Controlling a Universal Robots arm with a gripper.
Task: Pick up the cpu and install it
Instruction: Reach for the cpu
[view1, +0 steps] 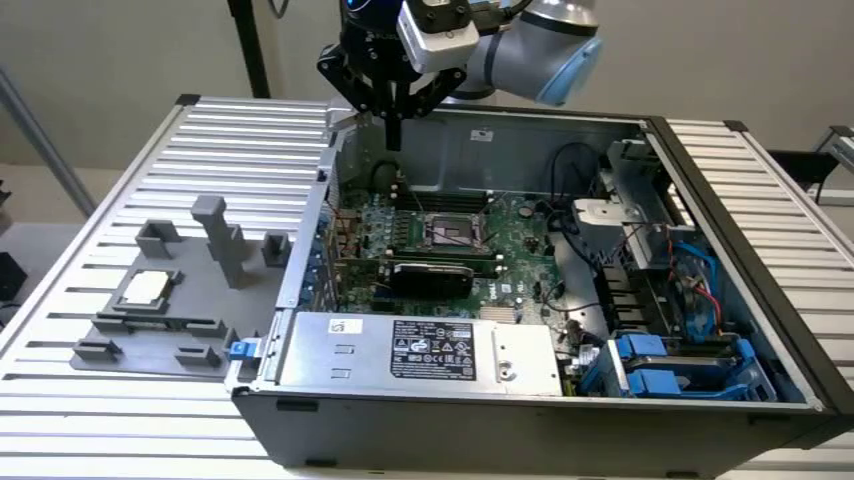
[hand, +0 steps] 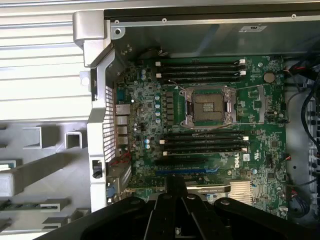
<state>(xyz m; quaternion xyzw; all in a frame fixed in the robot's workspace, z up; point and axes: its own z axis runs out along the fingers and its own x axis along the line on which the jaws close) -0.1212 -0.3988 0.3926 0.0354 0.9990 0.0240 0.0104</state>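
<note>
Power supply (view1: 420, 347): nearest the exterior camera, a grey box with a black label along the front wall of the open computer case (view1: 747, 200).
Gripper (view1: 392, 140): high over the case's back-left corner, jaws closed on nothing — pointing straight down, carrying no chip.
Cpu (view1: 144, 288): apart from the gripper, flat in its grey fixture (view1: 220, 245) near the bench's (view1: 120, 180) left edge — seated so it can be taken from above.
Socket (hand: 210, 106): open and bare in the middle of the green motherboard (hand: 260, 165), frame lifted to receive the chip.
Task state: pick-up not yet made.
</note>
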